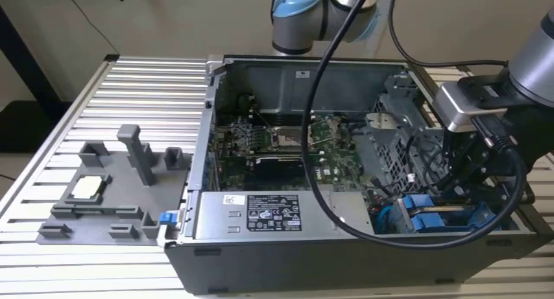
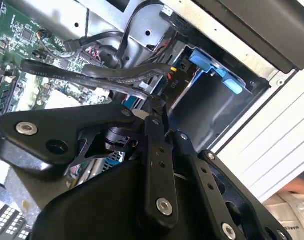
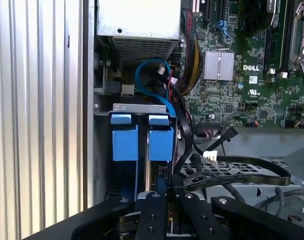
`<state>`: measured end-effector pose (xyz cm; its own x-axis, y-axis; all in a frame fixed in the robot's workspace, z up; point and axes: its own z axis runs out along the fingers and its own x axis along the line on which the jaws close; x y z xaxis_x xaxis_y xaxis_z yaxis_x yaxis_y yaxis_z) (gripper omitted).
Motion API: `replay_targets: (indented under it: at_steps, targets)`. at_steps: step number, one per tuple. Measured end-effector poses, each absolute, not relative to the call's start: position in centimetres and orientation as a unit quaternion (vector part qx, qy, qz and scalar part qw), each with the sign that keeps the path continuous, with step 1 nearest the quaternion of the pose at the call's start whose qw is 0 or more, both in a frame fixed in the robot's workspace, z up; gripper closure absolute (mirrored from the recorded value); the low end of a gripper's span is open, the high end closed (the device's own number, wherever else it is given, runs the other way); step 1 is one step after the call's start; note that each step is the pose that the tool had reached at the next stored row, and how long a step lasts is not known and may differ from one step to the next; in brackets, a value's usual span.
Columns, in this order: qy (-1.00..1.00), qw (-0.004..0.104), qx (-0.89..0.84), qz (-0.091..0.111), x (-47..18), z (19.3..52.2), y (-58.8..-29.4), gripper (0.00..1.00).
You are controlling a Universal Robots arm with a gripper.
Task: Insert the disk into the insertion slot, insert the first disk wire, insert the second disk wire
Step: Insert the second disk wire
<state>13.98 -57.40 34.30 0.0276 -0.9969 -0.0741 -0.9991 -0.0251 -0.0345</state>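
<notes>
Pincer lowered into the drive corner of the open case, disk seated in its slot.

The disk (image 3: 142,145), marked by its bright blue carrier tabs, is seen lodged in the insertion slot (image 3: 137,108) of the black computer case (image 1: 286,260), which lies open on the ribbed worktop (image 1: 130,98), near its front edge in the exterior view. The pincer (image 3: 159,187) is held just above the disk's end, among black cables (image 3: 232,175); its fingers (image 2: 154,127) are drawn close together, but whether a wire is pinched between them cannot be told. A grey power-supply box (image 1: 268,215) sits beside the bay, and a grey fixture tray (image 1: 104,202) rests on the worktop right beside the case.
</notes>
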Motion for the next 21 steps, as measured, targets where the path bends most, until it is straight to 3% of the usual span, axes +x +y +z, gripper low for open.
replay_targets:
  at_steps: [18, 20, 21]
  targets:
    - [0.702, 0.040, -0.711, 0.016, 14.10, 33.63, -57.40, 0.84]
    - [0.702, 0.040, -0.711, 0.016, 14.10, 33.63, -57.40, 0.82]
    - [0.702, 0.040, -0.711, 0.016, 14.10, 33.63, -57.40, 0.76]
